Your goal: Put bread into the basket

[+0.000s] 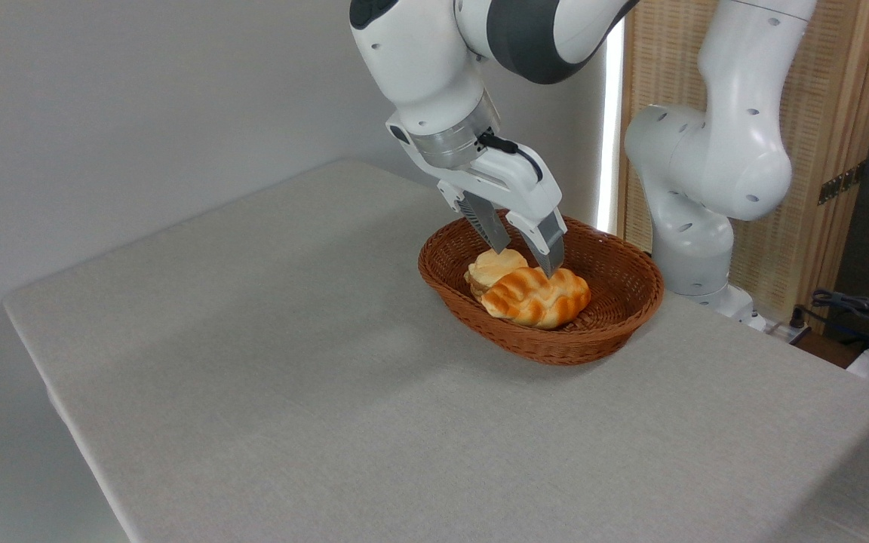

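**Braided loaf in basket, gripper above it with fingers apart**

Room: plain pale wall at left and behind; a wooden-framed woven screen [819, 113] stands at the right rear, with cables [853, 309] near the table's far right edge. The white arm [706, 151] rises from its base at the right rear of the table and arches over to the middle.

Surface: table [291, 362] covered in light grey-beige cloth, seen corner-on.

Container: oval reddish-brown wicker basket [615, 332], shallow, thick rim, sitting on the table toward the right rear, just in front of the arm's base. It holds two items. The bread [536, 298] lies inside, along the near side of the basket floor, resting against the inner wall. Just behind and left of it, touching it, is a small round pale bun [495, 265], also inside the basket.

Task item appearance: elongated, braided, golden-orange ridges with paler cream bands between them, glossy; tapered ends. Roughly half the basket's length.

Gripper [526, 255]: tilted, pointing down into the basket, fingers spread with a clear gap between them. The left finger ends over the bun; the right finger's tip comes down to the top of the loaf. Whether that tip touches the loaf cannot be told from this view. Nothing is clamped between the fingers.
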Motion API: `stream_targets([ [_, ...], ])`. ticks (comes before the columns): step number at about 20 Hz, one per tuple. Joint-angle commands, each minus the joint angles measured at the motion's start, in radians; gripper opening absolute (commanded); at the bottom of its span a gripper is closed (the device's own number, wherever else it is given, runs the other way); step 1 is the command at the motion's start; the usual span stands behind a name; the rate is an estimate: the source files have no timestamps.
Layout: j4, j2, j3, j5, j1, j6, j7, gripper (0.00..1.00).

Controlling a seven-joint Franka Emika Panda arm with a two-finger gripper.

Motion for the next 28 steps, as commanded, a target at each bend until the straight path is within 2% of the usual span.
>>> stream_targets([
  [1, 0.004, -0.007, 0.007, -0.007, -0.008, -0.003, 0.015, 1.0],
  [7, 0.1, -0.001, -0.004, -0.022, -0.013, 0.076, 0.014, 1.0],
  [13, 0.187, 0.034, -0.027, -0.036, -0.013, 0.268, 0.012, 1.0],
  [18, 0.278, 0.131, -0.027, -0.036, -0.013, 0.377, 0.012, 1.0],
  [23, 0.377, 0.237, -0.019, -0.037, -0.013, 0.388, 0.012, 1.0],
  [27, 0.381, 0.249, -0.013, -0.041, -0.007, 0.388, 0.014, 1.0],
  [28, 0.381, 0.249, -0.011, -0.056, -0.002, 0.39, 0.014, 1.0],
])
